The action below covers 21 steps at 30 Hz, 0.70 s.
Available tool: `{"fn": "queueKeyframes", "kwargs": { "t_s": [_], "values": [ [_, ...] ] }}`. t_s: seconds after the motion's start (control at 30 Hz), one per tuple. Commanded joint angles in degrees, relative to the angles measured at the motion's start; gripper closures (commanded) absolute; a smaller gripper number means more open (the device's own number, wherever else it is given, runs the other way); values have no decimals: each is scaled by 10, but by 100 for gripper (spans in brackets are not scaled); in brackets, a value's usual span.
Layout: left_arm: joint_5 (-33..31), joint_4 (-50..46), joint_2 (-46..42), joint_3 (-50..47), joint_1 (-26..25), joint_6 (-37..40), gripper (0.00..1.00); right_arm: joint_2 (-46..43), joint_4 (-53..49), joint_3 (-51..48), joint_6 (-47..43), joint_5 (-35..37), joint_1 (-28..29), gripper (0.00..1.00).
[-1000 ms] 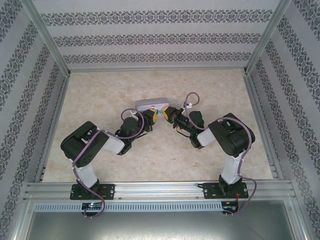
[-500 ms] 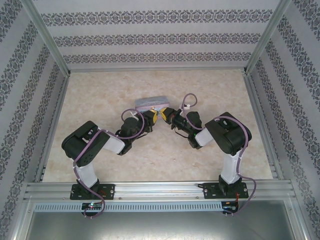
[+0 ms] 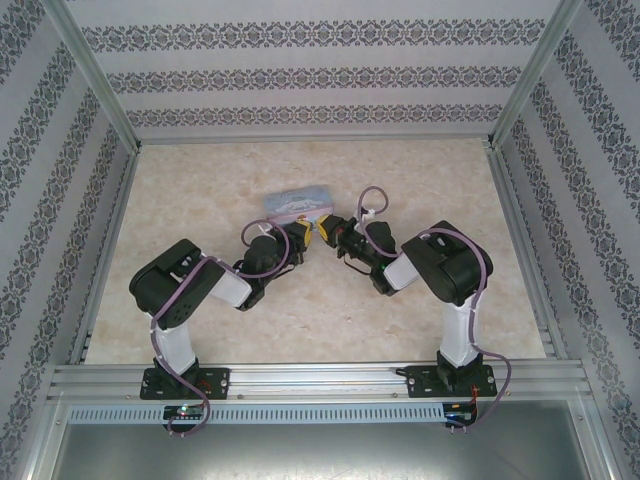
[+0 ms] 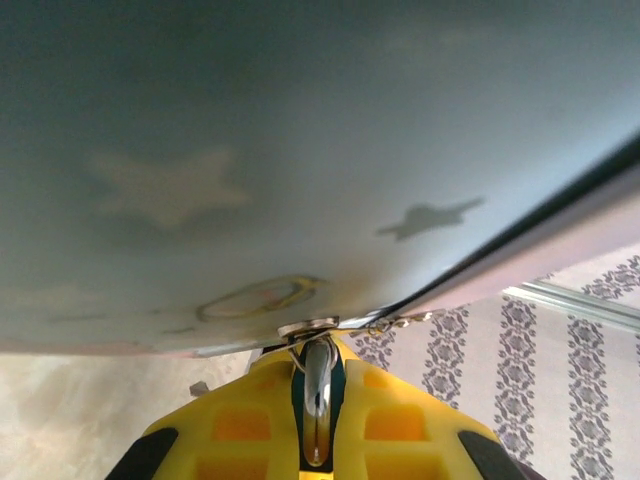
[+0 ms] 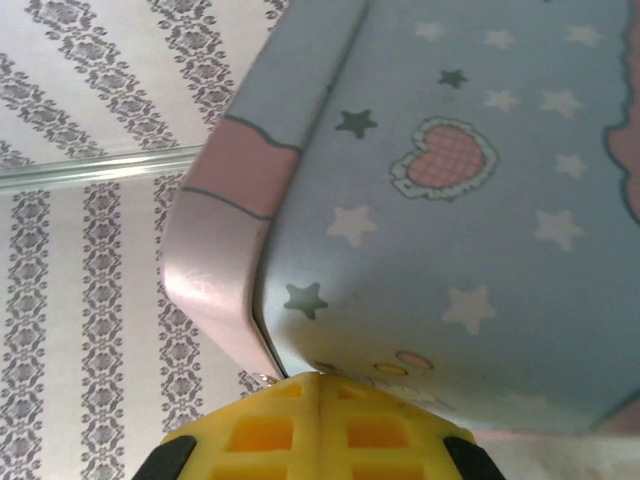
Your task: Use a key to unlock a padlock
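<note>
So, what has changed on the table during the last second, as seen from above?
The tin box has tipped and shifted a little to the left and away, so more of its blue face shows. The right arm has swung its elbow left, toward the middle. The left arm barely moved. The left gripper and right gripper stay shut at the box's near edge, the left one on a small metal piece.

Bright, even light; wrist views — blurry

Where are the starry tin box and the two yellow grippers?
tin box (image 5: 450, 200): right wrist view, starry blue face.
left gripper (image 4: 317, 352): left wrist view, between its fingertips.
right gripper (image 5: 318, 385): right wrist view, between its fingertips.
</note>
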Motion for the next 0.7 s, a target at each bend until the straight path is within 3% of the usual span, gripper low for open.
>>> {"fn": "queueKeyframes", "kwargs": {
  "t_s": [0.0, 0.3, 0.5, 0.67],
  "values": [
    [152, 89, 15, 49, -51, 22, 100, 19, -2, 43, -7, -84, 79, 100],
    [149, 113, 51, 29, -50, 50, 100, 0, -11, 20, -31, -83, 66, 100],
    [144, 117, 64, 14, -43, 78, 100, -17, -12, -10, -52, -84, 44, 68],
    [146, 117, 66, 12, -32, 94, 100, -43, -15, -45, -69, -85, 30, 56]
  ]
}}
